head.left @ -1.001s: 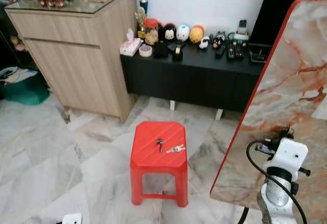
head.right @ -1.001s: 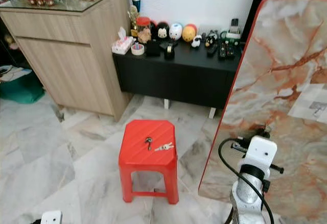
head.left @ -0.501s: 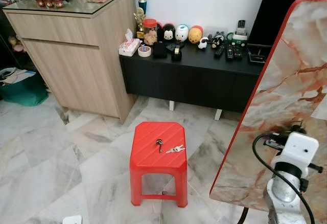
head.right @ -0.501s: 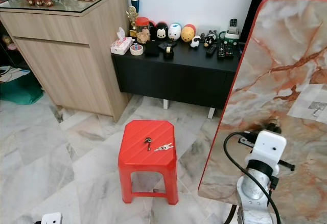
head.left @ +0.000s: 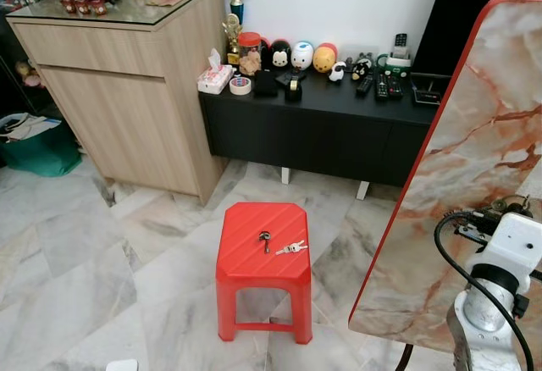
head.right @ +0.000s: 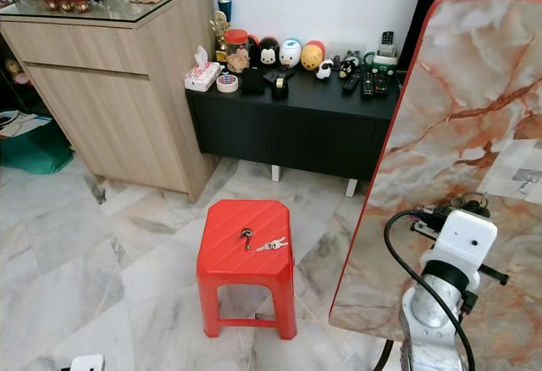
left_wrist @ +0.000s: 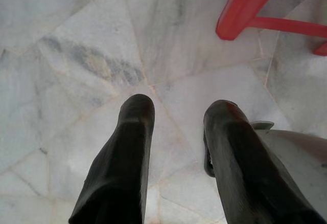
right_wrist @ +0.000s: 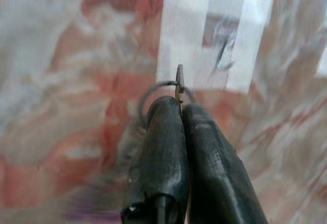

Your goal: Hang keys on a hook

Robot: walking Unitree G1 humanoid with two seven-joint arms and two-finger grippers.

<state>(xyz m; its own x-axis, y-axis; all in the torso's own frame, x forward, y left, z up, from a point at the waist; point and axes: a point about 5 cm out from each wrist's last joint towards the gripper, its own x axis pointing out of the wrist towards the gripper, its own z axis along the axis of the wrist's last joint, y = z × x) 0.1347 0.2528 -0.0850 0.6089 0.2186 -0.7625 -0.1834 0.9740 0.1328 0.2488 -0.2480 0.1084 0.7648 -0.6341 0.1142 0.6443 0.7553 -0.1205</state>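
A bunch of silver keys (head.left: 290,247) and a dark key (head.left: 265,237) lie on top of a red plastic stool (head.left: 254,265). At the lower right my right gripper (right_wrist: 181,106) is shut on a thin key (right_wrist: 180,83) with a wire ring. It points at a tilted marble-patterned panel (head.right: 457,108). A small dark hook (right_wrist: 223,47) sits on a white taped patch (head.right: 518,176) on that panel, just beyond the held key. My left gripper (left_wrist: 179,111) hangs open low over the floor, beside a stool leg.
A black low cabinet (head.left: 339,125) with figurines and remotes stands behind the stool. A wooden cabinet (head.left: 127,100) is at the left, with a green bag (head.left: 38,146) beside it. The marble floor (head.left: 102,261) lies around the stool.
My right arm has moved to the right and slightly up along the panel, toward the white patch. The stool and keys have stayed put.
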